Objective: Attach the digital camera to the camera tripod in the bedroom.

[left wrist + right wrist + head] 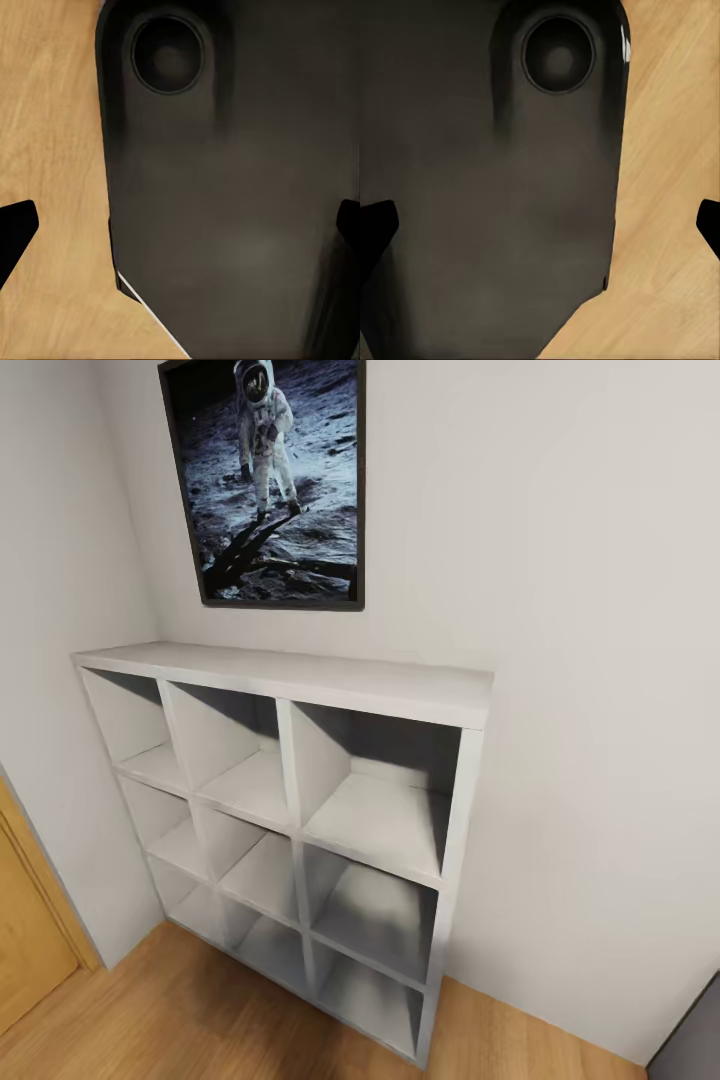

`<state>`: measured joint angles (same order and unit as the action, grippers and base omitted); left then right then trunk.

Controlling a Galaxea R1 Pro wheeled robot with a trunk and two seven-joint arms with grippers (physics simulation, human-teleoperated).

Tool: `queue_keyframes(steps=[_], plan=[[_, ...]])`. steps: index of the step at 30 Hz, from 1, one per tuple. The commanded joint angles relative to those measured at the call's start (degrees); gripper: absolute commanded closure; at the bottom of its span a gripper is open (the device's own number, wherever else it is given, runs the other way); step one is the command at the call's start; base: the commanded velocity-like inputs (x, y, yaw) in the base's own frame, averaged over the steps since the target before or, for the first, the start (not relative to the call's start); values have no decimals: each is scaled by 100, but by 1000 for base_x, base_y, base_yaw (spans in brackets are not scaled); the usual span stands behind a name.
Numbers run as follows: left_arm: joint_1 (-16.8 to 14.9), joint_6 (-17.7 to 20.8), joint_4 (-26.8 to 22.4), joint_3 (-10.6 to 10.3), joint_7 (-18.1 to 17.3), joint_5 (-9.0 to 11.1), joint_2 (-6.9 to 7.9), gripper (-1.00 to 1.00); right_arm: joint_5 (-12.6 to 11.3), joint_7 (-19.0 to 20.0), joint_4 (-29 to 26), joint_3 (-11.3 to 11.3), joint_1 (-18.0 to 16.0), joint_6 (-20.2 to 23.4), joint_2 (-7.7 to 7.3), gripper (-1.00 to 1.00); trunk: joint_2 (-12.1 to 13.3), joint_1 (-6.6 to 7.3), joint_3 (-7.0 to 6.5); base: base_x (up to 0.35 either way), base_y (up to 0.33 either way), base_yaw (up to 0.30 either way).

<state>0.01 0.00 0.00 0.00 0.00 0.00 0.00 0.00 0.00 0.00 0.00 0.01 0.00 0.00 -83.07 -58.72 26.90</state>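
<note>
Both jaws stand wide and empty over the wood floor (52, 150); facing an empty cube shelf (300, 810), the search may stall.

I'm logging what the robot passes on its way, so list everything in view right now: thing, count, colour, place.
Shelf unit: one, white, nine open cubbies, against the wall.
Astronaut poster: one, dark frame, on the wall above the shelf unit.
Walls: white, behind and beside the shelf unit.
Floor: light wood, under the shelf unit, also in both wrist views.
Wooden door or panel: one, orange-brown, far left edge.
Grey object: one, bottom right corner, cut off, cannot identify.
Robot body: dark, below both wrist cameras.
Left gripper: black fingertips, apart.
Right gripper: black fingertips, apart.
</note>
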Motion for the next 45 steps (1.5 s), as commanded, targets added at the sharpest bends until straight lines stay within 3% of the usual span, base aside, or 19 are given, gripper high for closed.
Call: queue_keyframes(steps=[1,15,33,45], plan=[[7,-33,-33,33,-9,33,-33,-100,-33,-33,33,13,-10,-33,-33,-100,-1,0,3,0,0,0],[15,-70,-183,65,-9,61,-14,-100,6,21,55,39,-10,-266,1,-100,-1,0,0,0,0,26],[15,-70,-187,69,-16,153,-18,-100,-220,-8,154,-8,-10,-844,-40,-100,-1,0,-40,0,0,253],[13,-198,-189,70,-25,167,-18,-100,-241,-9,158,-8,-10,-878,-44,-100,-1,0,-66,0,0,268]])
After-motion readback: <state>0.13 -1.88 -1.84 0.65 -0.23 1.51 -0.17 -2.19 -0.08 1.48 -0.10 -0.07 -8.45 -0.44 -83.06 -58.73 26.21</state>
